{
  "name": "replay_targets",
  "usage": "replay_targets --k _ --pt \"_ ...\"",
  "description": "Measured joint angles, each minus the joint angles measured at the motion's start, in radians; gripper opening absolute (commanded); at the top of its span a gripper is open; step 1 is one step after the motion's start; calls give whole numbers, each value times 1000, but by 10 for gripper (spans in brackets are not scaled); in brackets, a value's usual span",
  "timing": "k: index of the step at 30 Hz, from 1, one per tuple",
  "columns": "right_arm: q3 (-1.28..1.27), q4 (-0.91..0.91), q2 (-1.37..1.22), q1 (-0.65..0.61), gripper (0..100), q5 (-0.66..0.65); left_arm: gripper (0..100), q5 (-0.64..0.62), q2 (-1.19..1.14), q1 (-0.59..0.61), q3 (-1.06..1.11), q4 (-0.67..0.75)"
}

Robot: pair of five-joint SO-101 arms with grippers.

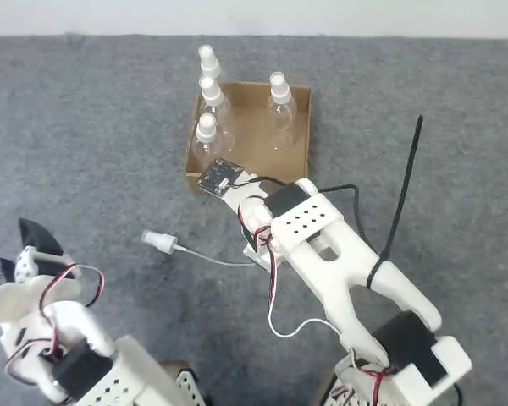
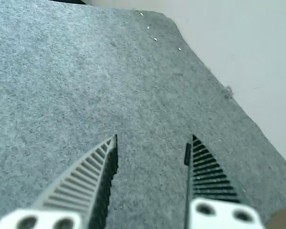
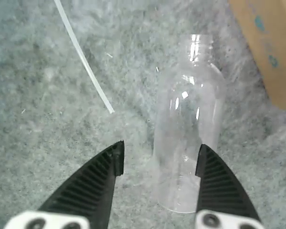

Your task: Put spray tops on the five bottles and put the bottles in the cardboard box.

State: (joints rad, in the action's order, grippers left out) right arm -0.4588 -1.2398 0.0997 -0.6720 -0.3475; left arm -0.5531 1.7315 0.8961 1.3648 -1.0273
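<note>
A clear bottle [image 3: 188, 119] with no top lies on the grey carpet, its open neck toward the cardboard box [image 3: 267, 43]. My right gripper [image 3: 159, 148] is open just above it, and the bottle's base end sits between the fingers, nearer one of them. A loose white spray top [image 1: 161, 241] lies on the carpet, its thin tube [image 3: 83, 57] trailing toward the right arm [image 1: 322, 245]. The cardboard box [image 1: 300, 148] holds capped bottles [image 1: 278, 97]. My left gripper [image 2: 152, 140] hangs open over bare carpet at the near left [image 1: 21, 254].
Another capped bottle [image 1: 207, 61] stands at the box's far left corner; I cannot tell whether it is inside. A black cable tie [image 1: 402, 194] and wires stick out from the right arm. The carpet's edge [image 2: 214, 81] meets a pale floor.
</note>
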Motion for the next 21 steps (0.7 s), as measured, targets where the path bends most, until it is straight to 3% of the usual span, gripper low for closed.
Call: replay_targets --k 10,21 --pt "0 31 0 15 203 -107 217 0 0 0 0 0" --pt "14 157 -138 17 199 -123 217 0 0 0 0 0"
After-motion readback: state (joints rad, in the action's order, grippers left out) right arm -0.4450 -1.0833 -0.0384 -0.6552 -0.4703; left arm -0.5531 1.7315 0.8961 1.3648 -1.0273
